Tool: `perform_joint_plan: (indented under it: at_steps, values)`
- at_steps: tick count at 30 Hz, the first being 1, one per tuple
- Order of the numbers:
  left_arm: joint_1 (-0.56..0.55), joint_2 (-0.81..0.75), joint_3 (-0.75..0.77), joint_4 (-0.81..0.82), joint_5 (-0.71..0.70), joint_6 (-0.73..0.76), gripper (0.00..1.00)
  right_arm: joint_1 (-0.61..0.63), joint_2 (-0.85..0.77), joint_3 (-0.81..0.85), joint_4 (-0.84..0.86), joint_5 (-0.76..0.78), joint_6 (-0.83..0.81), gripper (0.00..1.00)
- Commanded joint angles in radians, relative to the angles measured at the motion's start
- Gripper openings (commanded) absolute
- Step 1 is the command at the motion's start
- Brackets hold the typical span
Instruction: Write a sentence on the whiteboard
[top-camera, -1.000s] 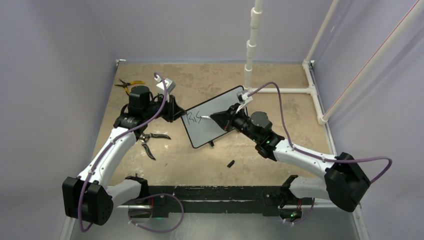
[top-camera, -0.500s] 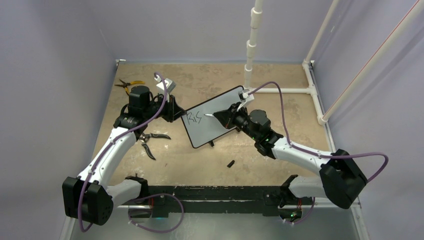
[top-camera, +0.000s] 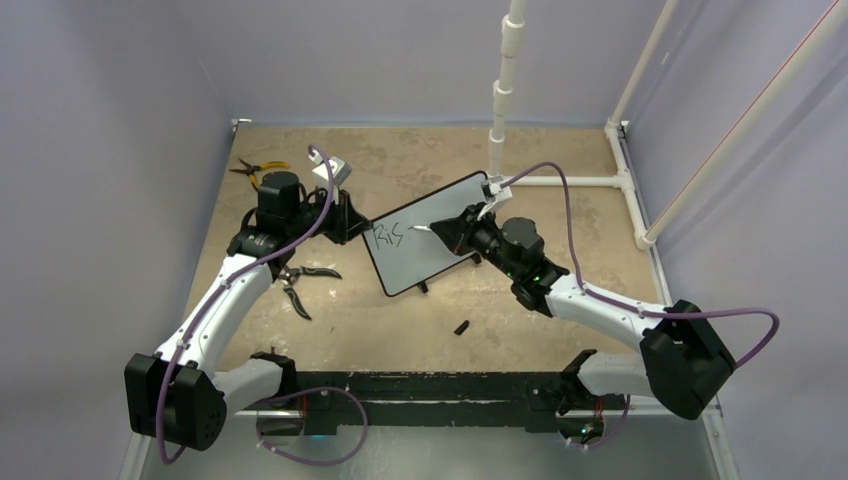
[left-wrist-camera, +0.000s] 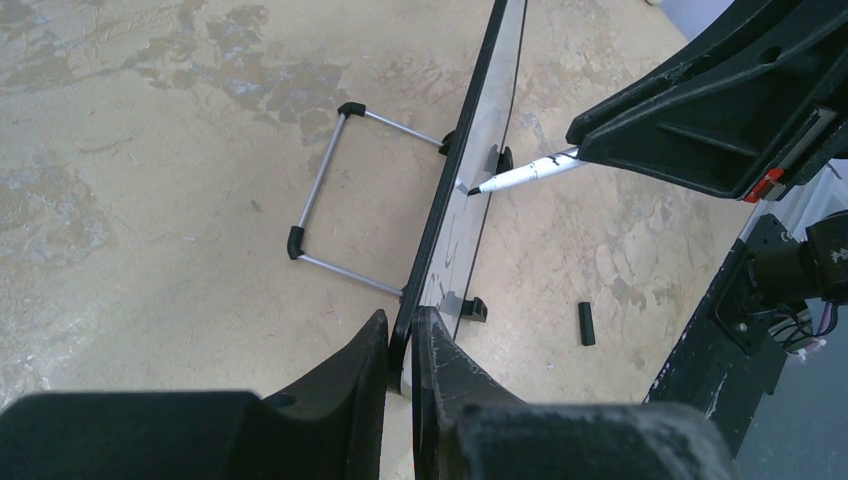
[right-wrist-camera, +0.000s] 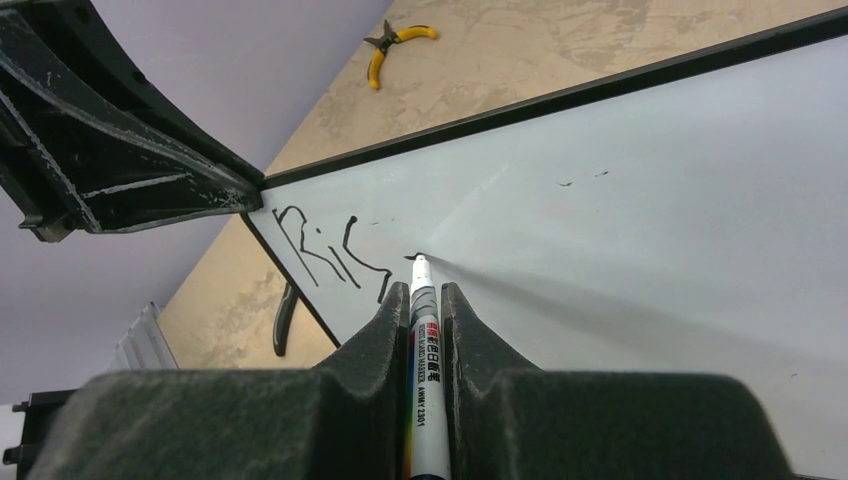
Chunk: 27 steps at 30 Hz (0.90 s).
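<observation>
The whiteboard (top-camera: 425, 232) stands tilted mid-table, white with a thin black frame. My left gripper (top-camera: 352, 218) is shut on its left edge (left-wrist-camera: 425, 270) and holds it. Black lettering "Ris" (top-camera: 388, 236) sits near that edge; it also shows in the right wrist view (right-wrist-camera: 325, 245). My right gripper (top-camera: 450, 232) is shut on a white marker (right-wrist-camera: 425, 340). The marker's black tip (right-wrist-camera: 417, 258) touches the board just right of the "s", where a small mark starts. The marker also shows in the left wrist view (left-wrist-camera: 520, 176), tip on the board face.
Yellow-handled pliers (top-camera: 258, 168) lie at the back left. Black-handled pliers (top-camera: 300, 280) lie under my left arm. A small black marker cap (top-camera: 462, 327) lies in front of the board. A white pipe frame (top-camera: 560, 180) stands at the back right. The board's wire stand (left-wrist-camera: 335, 190) rests behind it.
My right gripper has moved the marker tip a little right from the "s", and a small new stroke begins there. The left gripper and the board have stayed still.
</observation>
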Motion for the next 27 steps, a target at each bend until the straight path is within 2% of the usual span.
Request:
perform_joint_plan:
  at_steps: [1,27]
  values:
    - [0.004,-0.017,0.002,0.044,0.003,0.015,0.00,-0.022,-0.029,0.007,0.014,0.039,-0.001,0.00]
    - [0.004,-0.017,0.002,0.044,0.006,0.014,0.00,-0.030,0.030,0.037,0.122,-0.076,-0.037,0.00]
